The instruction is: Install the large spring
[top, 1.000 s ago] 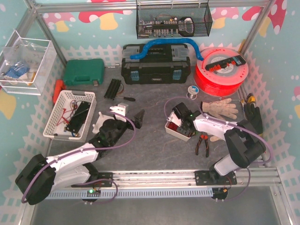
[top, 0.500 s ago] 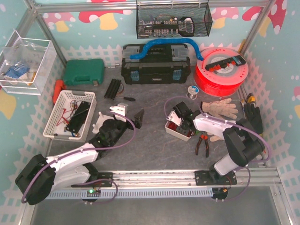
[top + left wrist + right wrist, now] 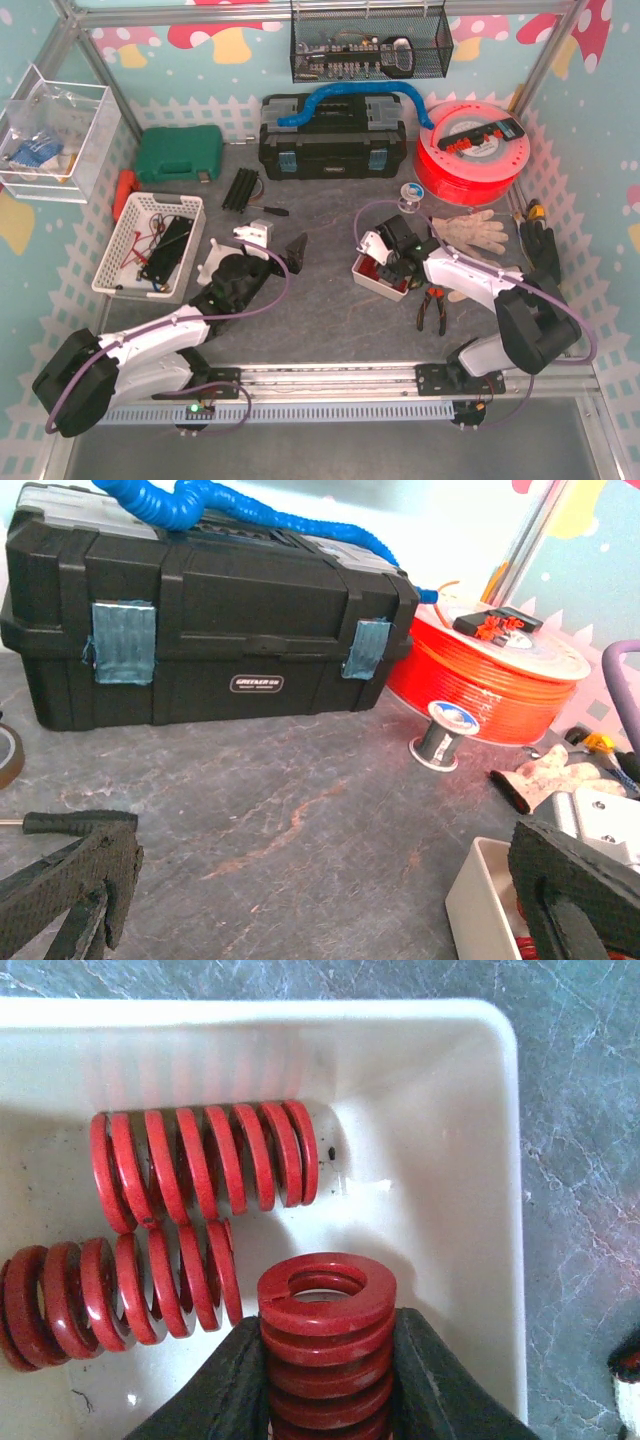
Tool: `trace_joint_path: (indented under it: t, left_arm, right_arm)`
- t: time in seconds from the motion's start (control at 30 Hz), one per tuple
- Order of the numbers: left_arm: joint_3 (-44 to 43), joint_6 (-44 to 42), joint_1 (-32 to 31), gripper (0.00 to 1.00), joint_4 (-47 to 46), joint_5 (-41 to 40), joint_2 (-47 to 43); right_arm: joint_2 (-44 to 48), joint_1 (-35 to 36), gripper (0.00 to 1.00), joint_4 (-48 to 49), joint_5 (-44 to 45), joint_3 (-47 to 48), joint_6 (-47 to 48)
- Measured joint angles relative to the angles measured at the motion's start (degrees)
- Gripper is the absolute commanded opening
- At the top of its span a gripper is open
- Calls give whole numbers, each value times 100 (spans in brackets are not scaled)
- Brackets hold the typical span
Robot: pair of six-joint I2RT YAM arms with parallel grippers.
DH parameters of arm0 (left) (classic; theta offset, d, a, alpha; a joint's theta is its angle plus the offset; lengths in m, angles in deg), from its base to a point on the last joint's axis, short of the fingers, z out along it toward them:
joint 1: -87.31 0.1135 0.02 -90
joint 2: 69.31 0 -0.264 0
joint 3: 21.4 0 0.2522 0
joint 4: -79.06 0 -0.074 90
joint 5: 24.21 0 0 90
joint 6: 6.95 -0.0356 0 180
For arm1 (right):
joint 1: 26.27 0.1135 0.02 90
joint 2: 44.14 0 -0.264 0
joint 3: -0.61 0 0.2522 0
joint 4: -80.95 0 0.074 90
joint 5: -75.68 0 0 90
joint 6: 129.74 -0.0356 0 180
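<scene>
Three red coil springs lie in the shallow white plastic tray (image 3: 440,1160).
- Two of them, upper (image 3: 200,1165) and lower (image 3: 120,1295), lie on their sides at 10 and 8 o'clock of the wrist view, touching each other.
- The third, the large red spring (image 3: 327,1305), stands on end at 6 o'clock. The right gripper (image 3: 327,1370) is clamped on it, one black finger (image 3: 235,1380) pressed to each flank. Its lower coils are cut off by the frame edge, so I cannot tell whether it touches the tray floor.
- The tray wall stands close at 3 o'clock of the held spring.

Overhead:
- The tray sits just at 3 o'clock of table centre.
- The right gripper (image 3: 392,258) covers the tray's far half, so the springs are barely readable there.
- Red-handled pliers (image 3: 433,305) lie at 4 o'clock of the tray.
- A pale work glove (image 3: 470,232) lies at 2 o'clock of the tray.

Left gripper (image 3: 320,900):
- Jaws spread wide, holding nothing.
- It is held high at 9 o'clock of table centre, beside a white moulded part (image 3: 250,238) whose shape is hard to make out.

Left wrist view:
- The black plastic toolbox (image 3: 200,610) is at 12 o'clock, with a blue corrugated hose (image 3: 250,515) on its lid.
- An orange filament spool (image 3: 480,680) is at 2 o'clock.
- A small wire reel (image 3: 440,735) stands just in front of the spool.

A white slatted basket (image 3: 150,245) stands at 9 o'clock on the table.
</scene>
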Motion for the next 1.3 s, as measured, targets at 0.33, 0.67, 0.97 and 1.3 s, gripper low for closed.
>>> trace_joint_path:
  t: [0.33, 0.67, 0.97, 1.3]
  left_arm:
    - [35, -22, 0, 99, 0, -15, -28]
    - [35, 83, 0, 79, -2, 319, -24]
    - [-673, 780, -2, 59, 776, 1427, 101]
    - [-1458, 1233, -225, 63, 2015, 2483, 166]
  right_arm:
    - [269, -42, 11, 52, -157, 2, -4]
    - [1550, -24, 10, 520, -634, 0, -9]
    - [2487, 476, 10, 2004, -1381, -671, 9]
    - [2474, 1126, 9, 3423, -1563, -1327, -7]
